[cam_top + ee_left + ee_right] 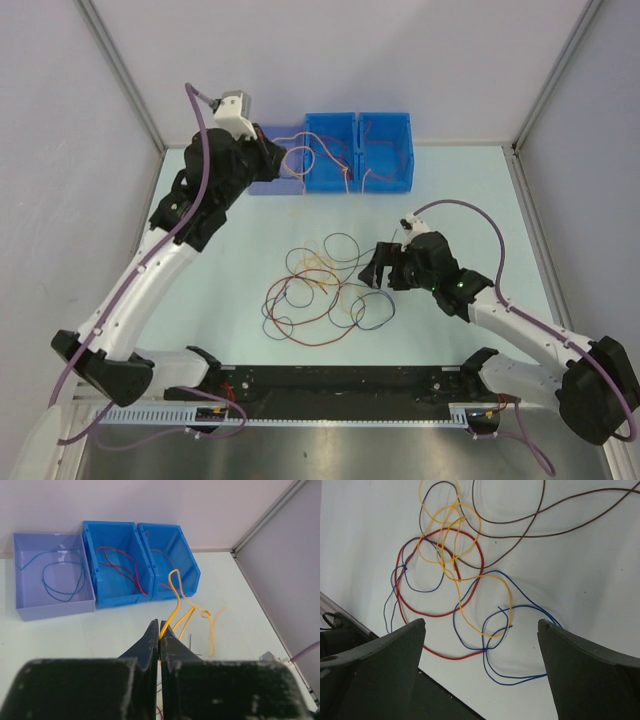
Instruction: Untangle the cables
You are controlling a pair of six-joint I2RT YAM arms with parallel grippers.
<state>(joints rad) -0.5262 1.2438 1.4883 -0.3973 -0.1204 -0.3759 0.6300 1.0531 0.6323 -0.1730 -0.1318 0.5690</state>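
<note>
The left gripper (159,630) is pressed together on a thin orange-yellow wire (205,614), which droops toward the right-hand blue plastic bin (190,565). The right gripper (481,625) hangs spread above the tangle of red, blue, yellow and brown wires (450,570) lying on the pale table (600,580). The strands look light, floppy and likely to snag, so a free outer loop seems the best hold. A lavender bin (55,609) and a second blue bin (107,600) stand beside the first.

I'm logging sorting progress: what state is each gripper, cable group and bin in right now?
Left gripper: shut on yellow cable.
Right gripper: open, above the tangle.
Tangle: red, yellow, blue and dark cables interlaced, loose on table.
Lavender bin: holds blue cable.
Middle blue bin: holds red cables.
Right blue bin: holds red strand.
</note>
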